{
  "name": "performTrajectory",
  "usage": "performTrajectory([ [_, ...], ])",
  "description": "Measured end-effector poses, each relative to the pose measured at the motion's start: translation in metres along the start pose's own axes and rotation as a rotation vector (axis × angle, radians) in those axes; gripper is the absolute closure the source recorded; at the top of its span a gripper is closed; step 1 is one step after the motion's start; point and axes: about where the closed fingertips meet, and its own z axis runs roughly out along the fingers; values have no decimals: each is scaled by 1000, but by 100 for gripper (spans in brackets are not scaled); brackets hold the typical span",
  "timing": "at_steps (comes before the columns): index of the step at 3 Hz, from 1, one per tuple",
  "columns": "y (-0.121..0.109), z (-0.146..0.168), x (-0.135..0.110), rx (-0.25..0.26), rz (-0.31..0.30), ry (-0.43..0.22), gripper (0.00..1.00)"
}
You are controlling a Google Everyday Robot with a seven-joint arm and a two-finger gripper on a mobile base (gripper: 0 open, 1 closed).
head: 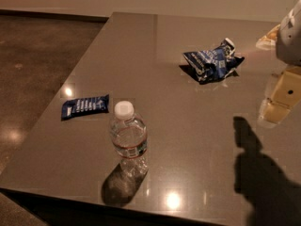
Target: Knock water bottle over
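The water bottle [128, 140] is a small clear ribbed bottle with a white cap and a red-edged label band. It stands upright near the front edge of the grey table [188, 126], left of the middle. My gripper [278, 99] hangs at the right edge of the view, above the table and well to the right of the bottle, not touching it. Its shadow falls on the table at the front right.
A flat blue snack wrapper [85, 106] lies left of and behind the bottle, near the table's left edge. A crumpled blue snack bag [212, 60] lies farther back, right of the middle. The floor [33, 55] drops off to the left.
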Motion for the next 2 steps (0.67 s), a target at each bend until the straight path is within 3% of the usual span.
performTrajectory([
  [2,4,-2,-2,-35,-8,-23,0],
])
